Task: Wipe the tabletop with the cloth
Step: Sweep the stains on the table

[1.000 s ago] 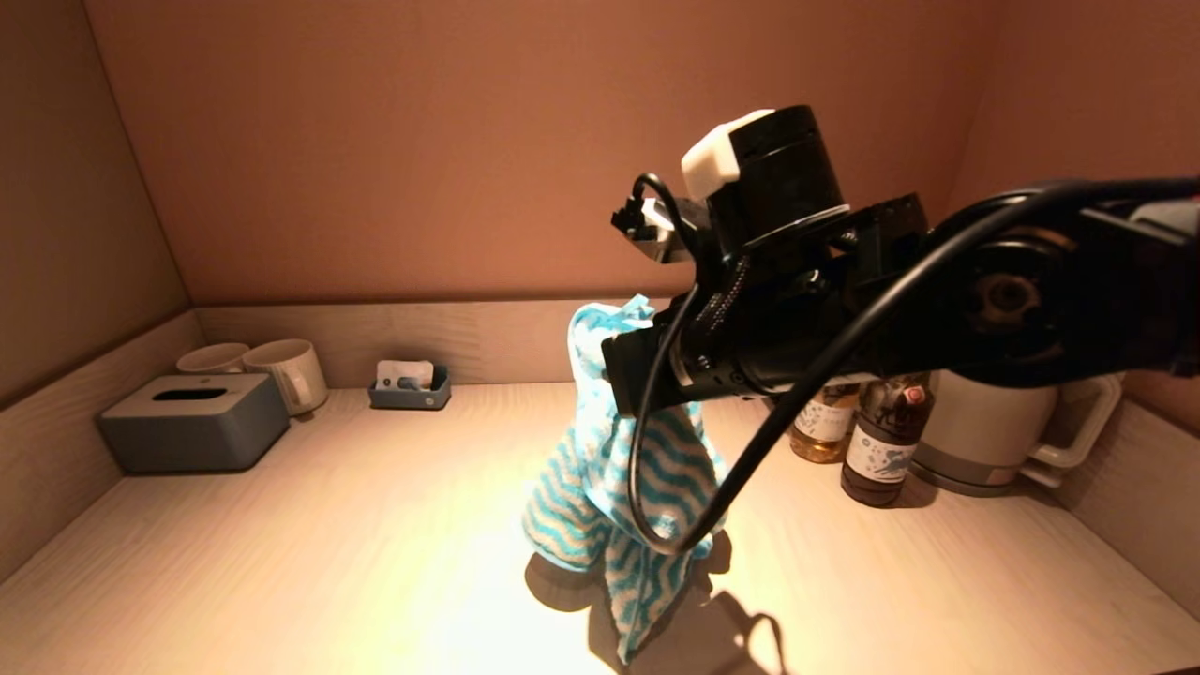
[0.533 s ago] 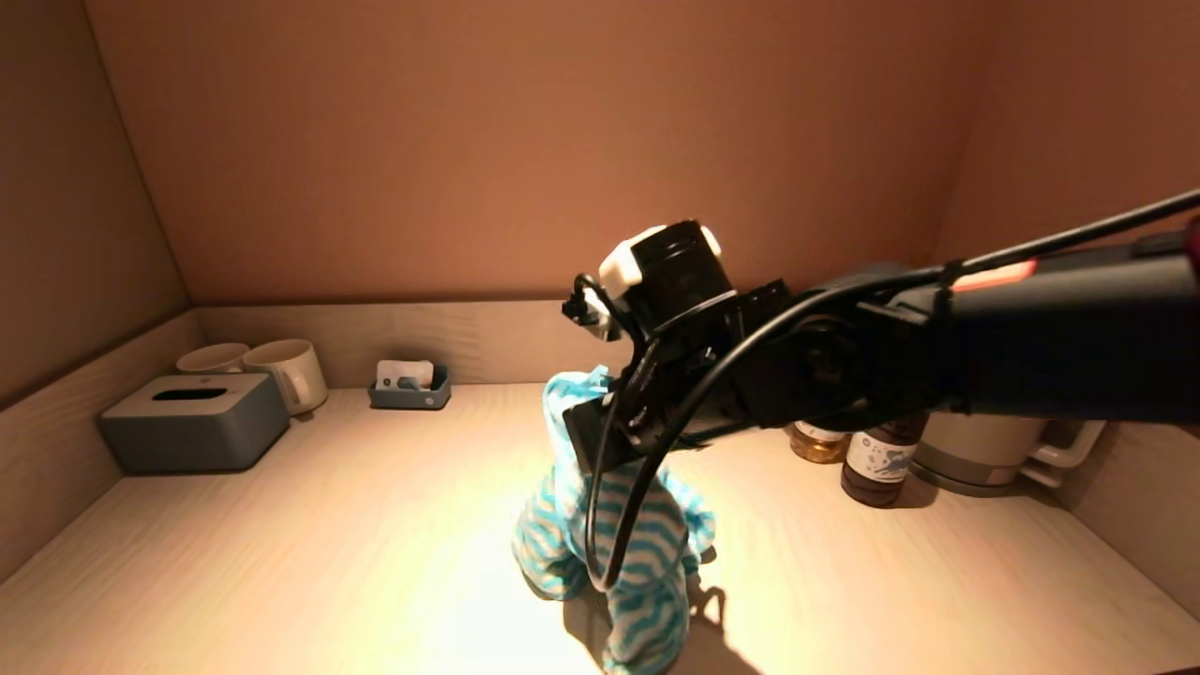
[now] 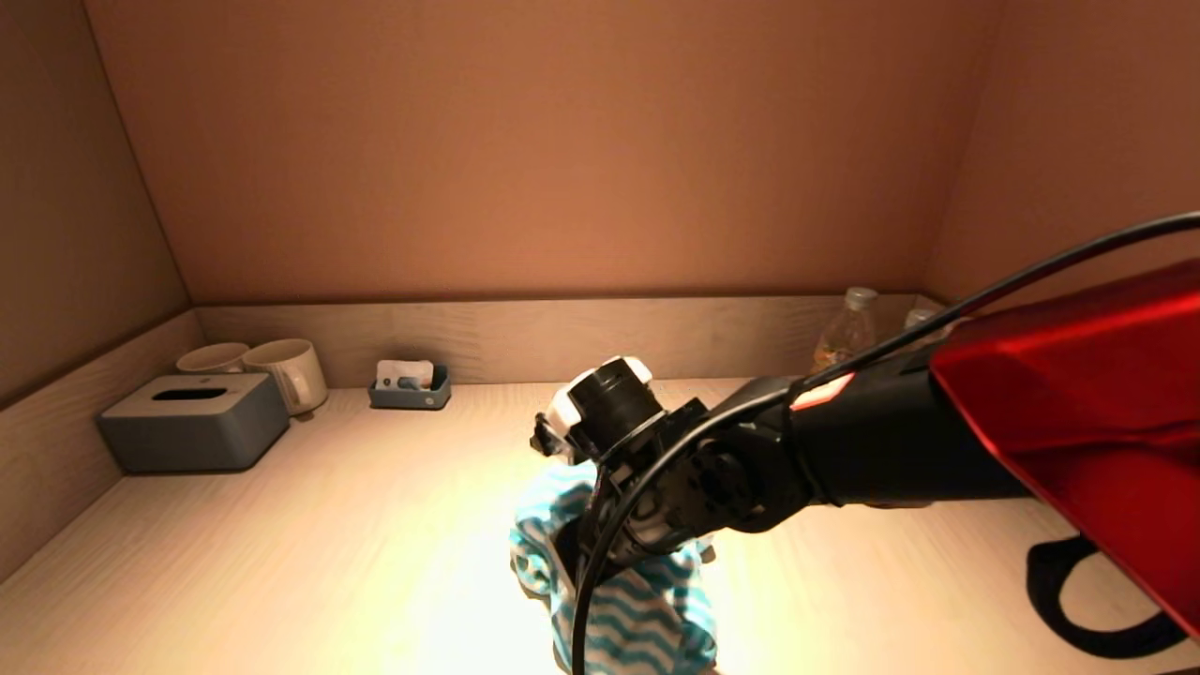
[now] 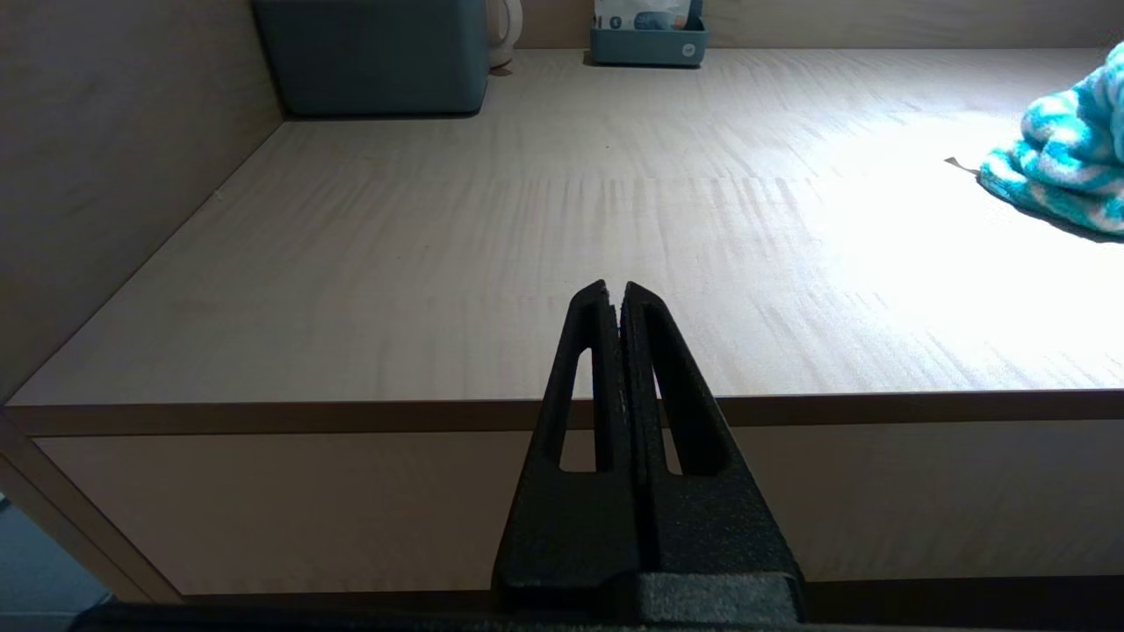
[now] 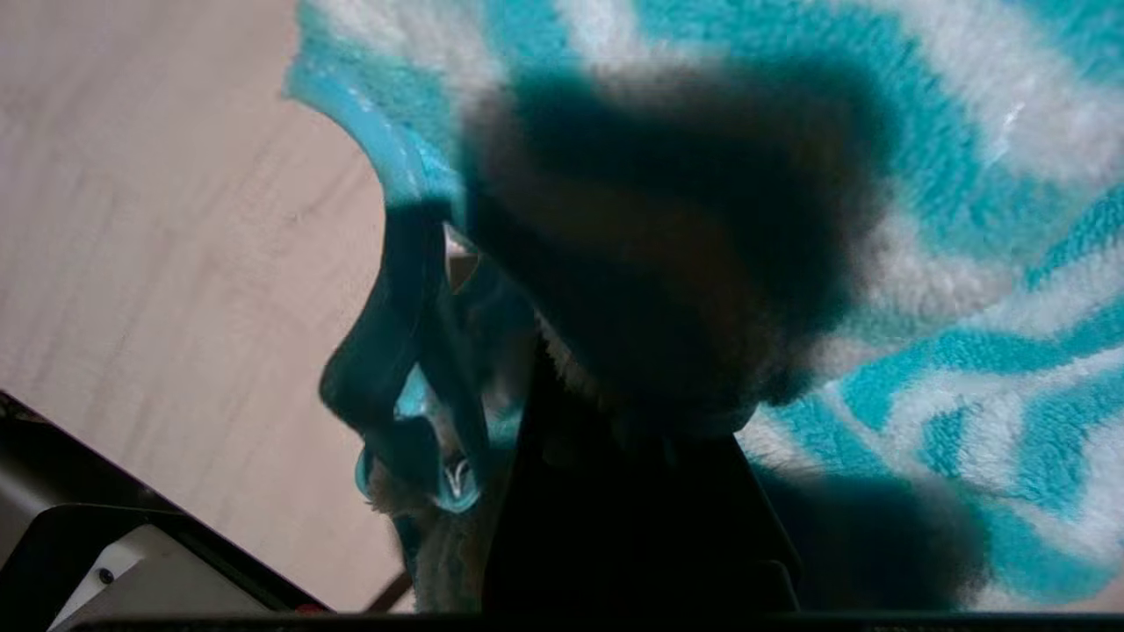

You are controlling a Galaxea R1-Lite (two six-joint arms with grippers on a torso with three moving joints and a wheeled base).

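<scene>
The cloth is fluffy with turquoise and white wavy stripes. It lies bunched on the light wooden tabletop near the front centre. My right gripper points down into the bunch and is shut on it. In the right wrist view the cloth covers the middle and right of the picture and wraps round the gripper. My left gripper is shut and empty, parked at the table's front edge on the left. From there the cloth shows far off to the right.
A grey tissue box and two white mugs stand at the back left. A small blue tray sits against the back ledge. A clear bottle stands at the back right. Walls enclose three sides.
My right arm has come down and toward the front with the cloth. The cloth hung above the table before; now it rests bunched on the tabletop.
</scene>
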